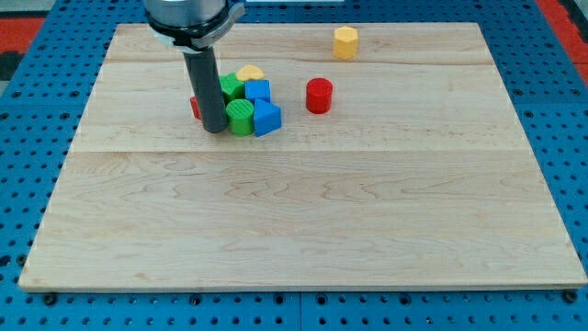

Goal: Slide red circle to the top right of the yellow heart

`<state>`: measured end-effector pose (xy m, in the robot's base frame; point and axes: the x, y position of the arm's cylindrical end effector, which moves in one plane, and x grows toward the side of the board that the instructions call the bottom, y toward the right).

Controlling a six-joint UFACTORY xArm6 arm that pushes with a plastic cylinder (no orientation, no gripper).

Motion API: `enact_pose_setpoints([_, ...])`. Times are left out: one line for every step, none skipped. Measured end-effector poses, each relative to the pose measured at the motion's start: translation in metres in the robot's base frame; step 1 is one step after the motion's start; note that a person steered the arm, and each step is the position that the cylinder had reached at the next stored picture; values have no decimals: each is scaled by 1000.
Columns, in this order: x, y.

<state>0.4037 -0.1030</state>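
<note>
The red circle (319,96) stands alone right of a tight cluster of blocks. The yellow heart (249,73) lies at the top of that cluster, partly hidden behind a green block (231,88). The cluster also holds a round green block (241,118), two blue blocks (258,91) (266,118) and a second red block (195,108), mostly hidden behind the rod. My tip (215,130) rests on the board at the cluster's left side, touching the round green block. The red circle is to the right of and slightly below the yellow heart.
A yellow hexagonal block (345,42) sits near the view's top, right of centre. The wooden board (303,221) lies on a blue pegboard surface (37,110).
</note>
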Motion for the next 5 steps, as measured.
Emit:
enact_pose_setpoints([37, 41])
enact_pose_setpoints([25, 142])
enact_pose_setpoints([-9, 152])
enact_pose_setpoints([-39, 143])
enact_pose_setpoints([-61, 185])
